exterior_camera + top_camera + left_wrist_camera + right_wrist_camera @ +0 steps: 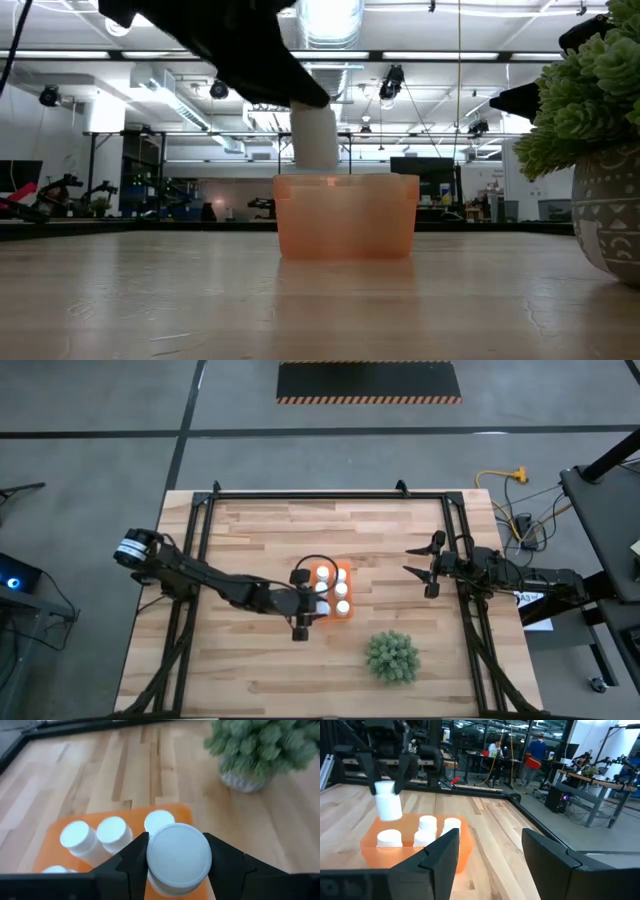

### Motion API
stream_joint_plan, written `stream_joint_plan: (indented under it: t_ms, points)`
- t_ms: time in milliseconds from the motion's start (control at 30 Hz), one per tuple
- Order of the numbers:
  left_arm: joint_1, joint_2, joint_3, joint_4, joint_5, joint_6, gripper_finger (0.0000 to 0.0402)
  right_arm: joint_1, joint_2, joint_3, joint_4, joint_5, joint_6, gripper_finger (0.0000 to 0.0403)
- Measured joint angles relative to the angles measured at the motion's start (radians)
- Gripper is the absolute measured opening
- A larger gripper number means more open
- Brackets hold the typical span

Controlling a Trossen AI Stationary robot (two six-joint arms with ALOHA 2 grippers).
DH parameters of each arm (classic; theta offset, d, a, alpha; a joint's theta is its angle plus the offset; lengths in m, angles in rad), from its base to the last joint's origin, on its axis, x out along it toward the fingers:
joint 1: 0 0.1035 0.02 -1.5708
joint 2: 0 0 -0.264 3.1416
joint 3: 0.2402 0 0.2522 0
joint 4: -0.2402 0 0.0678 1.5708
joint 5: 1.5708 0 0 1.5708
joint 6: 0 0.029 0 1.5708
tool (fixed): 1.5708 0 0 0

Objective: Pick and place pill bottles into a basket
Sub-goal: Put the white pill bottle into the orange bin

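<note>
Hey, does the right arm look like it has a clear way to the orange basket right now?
Probably yes. The right gripper waits open at the table's right side, with bare wood between it and the basket. But the left gripper holds a pill bottle over it.

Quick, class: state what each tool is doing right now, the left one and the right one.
Left tool: closed on a pill bottle, held above the basket.
Right tool: open, holding nothing, at the table's right side.

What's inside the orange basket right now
The basket holds at least four white bottles. The left gripper holds another bottle above it, covering part of the inside.
</note>
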Motion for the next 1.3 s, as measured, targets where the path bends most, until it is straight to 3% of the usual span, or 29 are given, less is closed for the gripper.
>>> stream_joint_plan:
  t_ms: [1300]
  points:
    - [0.064, 0.116, 0.003, 0.005, 0.037, -0.055, 0.015, 0.0, -0.002, 0.0, -0.001, -0.001, 0.0, 0.0206]
